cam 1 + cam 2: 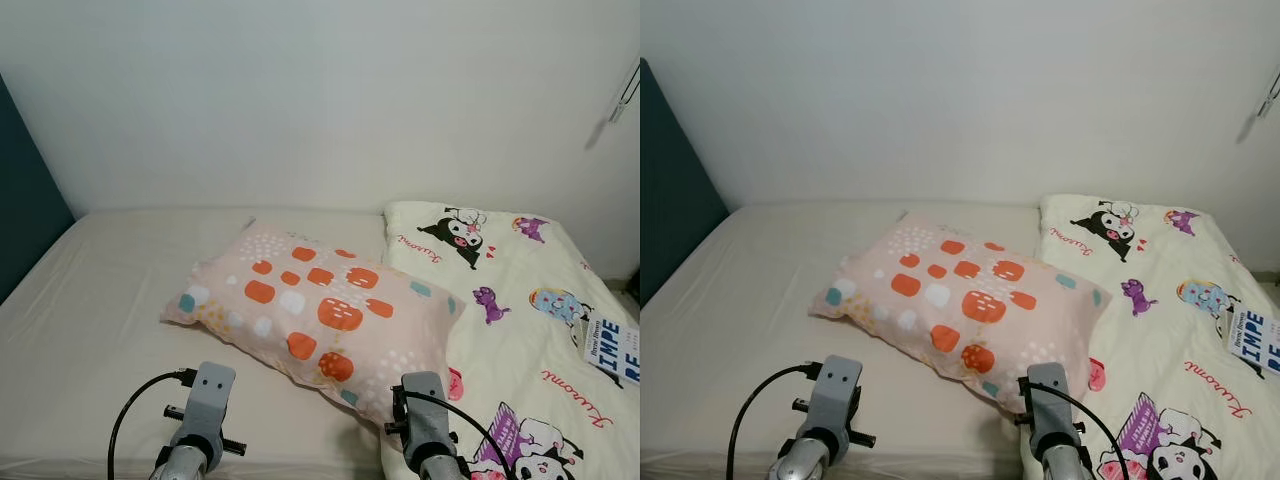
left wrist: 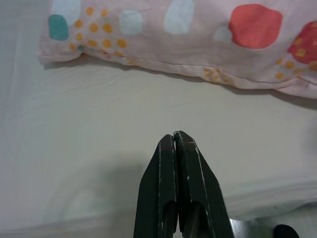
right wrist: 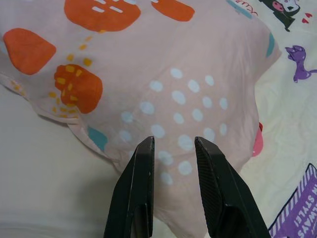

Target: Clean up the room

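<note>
From the head camera, the pillow (image 1: 315, 310) lies askew across the middle of the bed (image 1: 90, 290), its right end overlapping the edge of the cartoon-print quilt (image 1: 520, 330). A printed card (image 1: 612, 350) rests on the quilt, well to the right of the pillow. Both silver wrists rise at the near edge, the left one below the pillow's left half, the right one just beneath its near right corner. The main risk I see is a one-sided pull: if only the right arm grabs that corner, the soft pillow will likely fold and drag the quilt edge along, rumpling what should be tidied.

In the left wrist view, the left gripper (image 2: 175, 141) has its fingers pressed together, empty, hovering above bare sheet a little short of the pillow's long seam. It points toward the pillow but is closed, so it would have to part before it could take anything; pushed forward as it is, it would merely shove the seam.

In the right wrist view, the right gripper (image 3: 172, 144) has its fingers apart, poised right over the pillow's dotted corner, with the quilt just beyond. A shallow pinch there may catch only loose cover fabric and slip
</note>
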Robot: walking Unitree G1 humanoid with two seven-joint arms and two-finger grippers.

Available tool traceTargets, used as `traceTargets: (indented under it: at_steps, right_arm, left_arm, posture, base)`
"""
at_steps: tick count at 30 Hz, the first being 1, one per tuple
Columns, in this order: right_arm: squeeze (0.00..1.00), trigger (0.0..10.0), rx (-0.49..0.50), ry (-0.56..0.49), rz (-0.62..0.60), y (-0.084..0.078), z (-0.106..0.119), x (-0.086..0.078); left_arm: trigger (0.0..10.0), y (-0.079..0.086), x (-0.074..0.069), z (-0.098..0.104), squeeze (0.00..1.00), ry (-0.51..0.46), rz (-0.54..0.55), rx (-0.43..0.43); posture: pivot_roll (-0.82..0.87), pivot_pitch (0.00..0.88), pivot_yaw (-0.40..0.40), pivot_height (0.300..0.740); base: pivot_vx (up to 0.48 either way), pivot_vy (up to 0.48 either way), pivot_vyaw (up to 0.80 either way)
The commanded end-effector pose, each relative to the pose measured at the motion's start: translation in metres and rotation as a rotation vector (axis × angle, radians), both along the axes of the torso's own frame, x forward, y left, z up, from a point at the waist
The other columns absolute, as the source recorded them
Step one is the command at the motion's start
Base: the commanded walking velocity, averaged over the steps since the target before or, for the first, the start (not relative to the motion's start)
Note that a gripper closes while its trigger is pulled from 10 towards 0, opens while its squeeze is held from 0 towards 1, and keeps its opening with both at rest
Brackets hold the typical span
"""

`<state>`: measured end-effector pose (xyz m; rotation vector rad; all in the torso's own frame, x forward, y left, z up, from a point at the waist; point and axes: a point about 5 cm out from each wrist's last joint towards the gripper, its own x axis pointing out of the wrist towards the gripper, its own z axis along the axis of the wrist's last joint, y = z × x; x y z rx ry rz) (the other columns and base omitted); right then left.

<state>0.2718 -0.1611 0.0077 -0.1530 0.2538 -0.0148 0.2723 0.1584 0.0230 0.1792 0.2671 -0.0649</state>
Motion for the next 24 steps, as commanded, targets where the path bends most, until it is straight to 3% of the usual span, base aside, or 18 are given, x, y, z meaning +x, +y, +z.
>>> traceTargets:
  at_steps: [1, 24]
  right_arm:
    - [0.00, 10.0, 0.006, 0.018, -0.008, -0.0005, -0.0044, -0.0036]
    - [0.00, 10.0, 0.015, 0.021, 0.000, 0.0002, -0.0048, -0.0035]
  left_arm:
    - [10.0, -0.0006, -0.0006, 0.0009, 0.00, -0.012, -0.008, -0.003]
    - [10.0, -0.0018, -0.0017, 0.0018, 0.00, -0.024, -0.007, -0.029]
  posture:
    - [0.03, 0.114, -0.006, 0.740]
    - [0.03, 0.095, -0.008, 0.740]
  base:
    - [0.000, 0.000, 0.00]
    - [0.000, 0.000, 0.00]
